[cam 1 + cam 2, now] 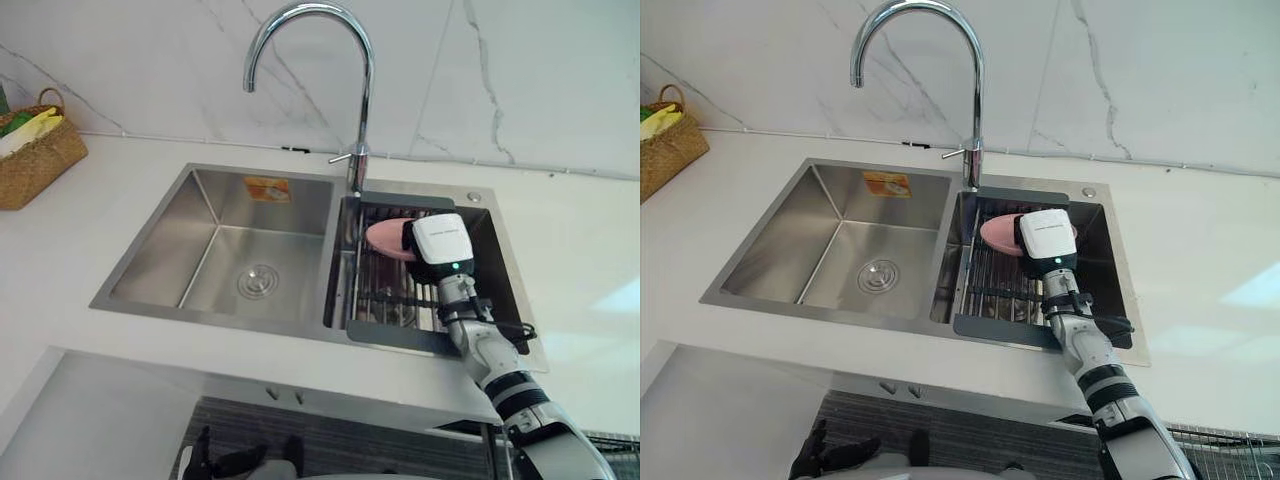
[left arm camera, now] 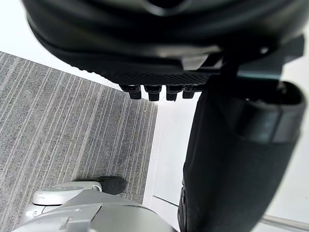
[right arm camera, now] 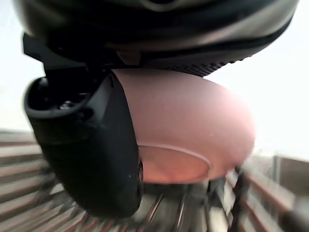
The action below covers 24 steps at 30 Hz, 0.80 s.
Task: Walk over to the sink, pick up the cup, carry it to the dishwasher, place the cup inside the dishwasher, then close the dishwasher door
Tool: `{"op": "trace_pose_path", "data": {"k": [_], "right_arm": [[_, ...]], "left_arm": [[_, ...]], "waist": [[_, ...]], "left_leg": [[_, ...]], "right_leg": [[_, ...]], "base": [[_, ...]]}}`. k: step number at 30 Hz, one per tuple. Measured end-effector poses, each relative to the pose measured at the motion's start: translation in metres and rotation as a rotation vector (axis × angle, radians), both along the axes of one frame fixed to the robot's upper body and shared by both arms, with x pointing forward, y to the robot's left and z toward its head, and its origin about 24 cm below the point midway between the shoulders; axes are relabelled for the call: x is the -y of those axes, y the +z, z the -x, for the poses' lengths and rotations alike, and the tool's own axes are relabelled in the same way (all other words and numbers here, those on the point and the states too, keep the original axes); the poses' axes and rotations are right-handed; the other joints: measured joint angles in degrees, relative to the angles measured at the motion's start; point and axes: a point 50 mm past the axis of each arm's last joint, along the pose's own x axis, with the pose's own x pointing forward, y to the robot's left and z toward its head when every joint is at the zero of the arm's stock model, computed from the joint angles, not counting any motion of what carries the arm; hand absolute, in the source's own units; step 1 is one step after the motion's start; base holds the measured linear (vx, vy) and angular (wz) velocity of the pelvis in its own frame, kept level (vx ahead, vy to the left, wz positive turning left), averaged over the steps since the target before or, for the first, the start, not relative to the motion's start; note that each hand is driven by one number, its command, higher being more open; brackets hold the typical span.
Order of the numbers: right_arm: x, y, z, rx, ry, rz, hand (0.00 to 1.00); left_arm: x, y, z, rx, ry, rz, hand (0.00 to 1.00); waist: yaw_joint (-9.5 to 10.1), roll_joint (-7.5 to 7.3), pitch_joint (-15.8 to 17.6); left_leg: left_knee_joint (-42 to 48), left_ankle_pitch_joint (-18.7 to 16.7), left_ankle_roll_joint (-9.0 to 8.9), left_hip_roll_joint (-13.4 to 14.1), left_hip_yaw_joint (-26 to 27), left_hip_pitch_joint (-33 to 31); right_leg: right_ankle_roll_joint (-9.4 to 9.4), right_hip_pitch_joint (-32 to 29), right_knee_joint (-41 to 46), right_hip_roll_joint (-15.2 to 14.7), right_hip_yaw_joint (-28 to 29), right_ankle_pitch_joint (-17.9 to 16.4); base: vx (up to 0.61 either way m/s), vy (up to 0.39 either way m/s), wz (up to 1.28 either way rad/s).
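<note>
Now | right hand (image 3: pixel 87 145) curled round the pink cup (image 1: pixel 385 237), sink (image 1: pixel 215 200) rack (image 1: pixel 385 290) just beneath it | left hand (image 1: pixel 228 462) hangs low, relaxed, empty | done, I judge: reaching sink, grasping | left: lift out, carry, load dishwasher, shut it

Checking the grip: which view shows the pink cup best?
The right wrist view: the pink cup is close up, the right hand curled round it. Both eye views show a pink edge beside that hand, over the sink rack.
</note>
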Motion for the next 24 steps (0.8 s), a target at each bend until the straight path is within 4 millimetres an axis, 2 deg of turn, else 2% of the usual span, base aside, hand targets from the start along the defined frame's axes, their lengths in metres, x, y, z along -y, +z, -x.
{"op": "trace_pose_path", "data": {"k": [7,9,10,12,13,14,15,16,17,18,21,23,24], "right_arm": [[0.006,0.015,0.005,0.076,0.008,-0.178,0.00],[0.011,0.029,0.008,0.144,0.009,-0.241,0.00],[0.016,0.043,0.011,0.209,0.005,-0.287,0.00],[0.030,0.067,0.025,0.339,-0.010,-0.352,0.00],[0.034,0.071,0.029,0.361,-0.016,-0.359,0.00],[0.043,0.078,0.037,0.405,-0.031,-0.377,0.00],[0.049,0.085,0.046,0.443,-0.043,-0.378,0.00],[0.052,0.088,0.049,0.461,-0.041,-0.371,0.00],[0.054,0.101,0.056,0.509,-0.017,-0.344,0.00],[0.055,0.106,0.058,0.528,0.001,-0.325,0.00],[0.058,0.110,0.060,0.539,0.017,-0.295,0.00],[0.060,0.111,0.060,0.540,0.019,-0.280,0.00],[0.062,0.109,0.059,0.529,0.008,-0.281,0.00]], "left_arm": [[-0.003,0.000,0.005,-0.007,0.025,-0.007,1.00],[-0.003,0.000,0.008,-0.006,0.038,-0.016,1.00],[-0.004,0.000,0.010,-0.010,0.036,-0.026,1.00],[-0.005,0.001,0.012,-0.009,0.009,-0.044,1.00],[-0.005,0.001,0.013,-0.012,-0.001,-0.049,1.00],[-0.004,0.002,0.015,-0.014,-0.008,-0.051,1.00],[-0.004,0.003,0.014,-0.001,-0.025,-0.056,1.00],[-0.003,0.004,0.012,0.012,-0.032,-0.057,1.00],[-0.002,0.006,0.012,0.039,-0.045,-0.063,1.00],[0.001,0.005,0.012,0.040,-0.042,-0.053,1.00],[0.002,0.005,0.008,0.048,-0.057,-0.034,1.00],[0.002,0.005,0.005,0.051,-0.072,-0.020,1.00],[0.001,0.006,0.004,0.056,-0.080,-0.021,1.00]], "waist": [[-1.03,0.14,0.1],[-1.11,0.20,0.1],[-1.28,0.21,0.1],[-1.48,0.28,0.1],[-1.61,0.30,0.2],[-1.79,0.41,0.2],[-1.90,0.81,0.4],[-1.96,1.33,0.7],[-2.20,2.85,0.7],[-2.77,4.17,0.9],[-3.15,4.29,0.6],[-3.25,4.09,0.8],[-3.63,3.65,1.1]], "left_leg": [[0.0,0.0,0.09,-0.2,0.6,-0.3],[0.0,0.1,0.19,-0.2,1.0,-0.3],[0.0,0.1,0.22,-0.2,1.0,-0.3],[0.3,0.1,0.35,-0.3,0.8,0.0],[0.3,0.0,0.42,-0.3,0.6,0.4],[2.0,-1.3,0.63,-0.1,0.7,0.9],[10.0,-5.9,0.52,0.5,0.8,-1.8],[15.1,-8.7,0.48,1.3,0.9,-3.7],[26.6,-15.2,0.19,3.1,2.0,-8.4],[30.3,-17.1,0.30,4.4,2.0,-9.4],[29.4,-17.5,0.15,4.0,2.7,-8.8],[28.0,-17.0,0.76,2.9,3.5,-9.3],[28.2,-17.0,1.05,2.9,5.5,-9.5]], "right_leg": [[0.24,-0.5,0.0,-0.3,0.8,0.5],[0.26,-0.7,0.1,-0.3,1.2,0.6],[0.25,-0.7,0.1,-0.3,1.3,0.6],[0.27,-0.1,0.1,-0.4,0.9,0.6],[0.26,0.3,0.2,-0.4,0.7,0.6],[0.25,1.0,1.0,-0.4,1.0,0.6],[0.01,0.8,2.7,-0.3,1.8,0.4],[-0.30,0.6,3.6,0.1,2.5,-0.1],[0.03,-0.3,5.4,1.3,4.7,-2.9],[-0.05,-0.7,6.3,2.3,6.1,-2.8],[0.08,-4.1,7.0,2.1,11.6,-2.0],[0.26,-7.9,8.2,1.6,15.2,-1.1],[0.32,-10.0,9.6,1.5,16.9,-0.5]], "base": [[-0.01,0.004,-0.03],[-0.01,0.001,-0.08],[0.00,0.000,0.00],[0.02,-0.005,0.08],[0.05,-0.001,0.08],[0.04,0.022,-0.05],[0.01,0.038,-0.16],[-0.05,0.072,-0.49],[-0.06,0.074,-0.59],[-0.07,0.104,-0.77],[-0.06,0.099,-0.91],[-0.07,0.101,-0.88],[-0.06,0.090,-0.82]]}}
